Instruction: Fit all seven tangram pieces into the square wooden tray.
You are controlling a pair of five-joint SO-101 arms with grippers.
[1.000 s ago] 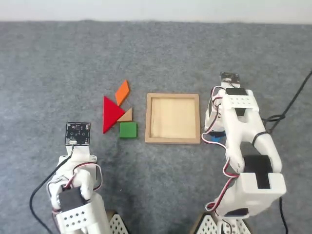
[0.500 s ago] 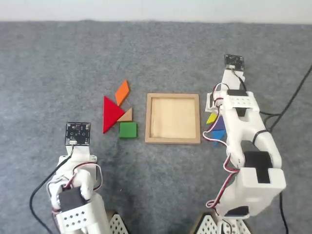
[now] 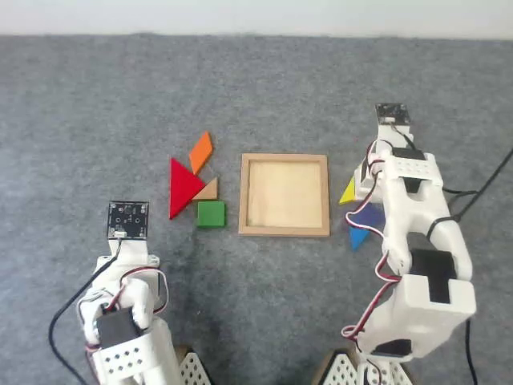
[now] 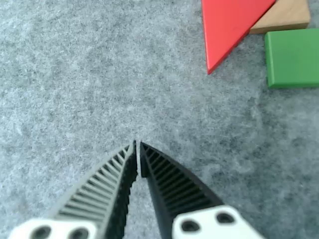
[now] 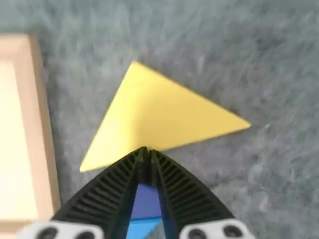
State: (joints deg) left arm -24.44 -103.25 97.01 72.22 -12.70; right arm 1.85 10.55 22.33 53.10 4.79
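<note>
The square wooden tray point(image 3: 284, 195) lies empty at the table's middle. To its left are an orange parallelogram point(image 3: 201, 151), a red triangle point(image 3: 183, 186), a tan triangle point(image 3: 208, 191) and a green square point(image 3: 211, 213). On its right lie a yellow triangle point(image 3: 348, 191), a dark blue piece point(image 3: 367, 216) and a light blue triangle point(image 3: 357, 237), partly under the right arm point(image 3: 405, 192). My right gripper point(image 5: 146, 149) is shut and empty, its tips at the edge of the yellow triangle point(image 5: 159, 119). My left gripper point(image 4: 138, 144) is shut over bare carpet, short of the red triangle point(image 4: 229, 25).
Grey carpet point(image 3: 264, 88) covers the whole table. The left arm point(image 3: 128, 305) sits folded at the near left corner. A black cable point(image 3: 481, 172) runs along the right side. The tray's rim point(image 5: 37, 124) lies close beside the yellow triangle.
The right arm has swung to the right and stretched farther back, uncovering the yellow and blue pieces beside the tray. The left arm and the left-hand pieces have not moved.
</note>
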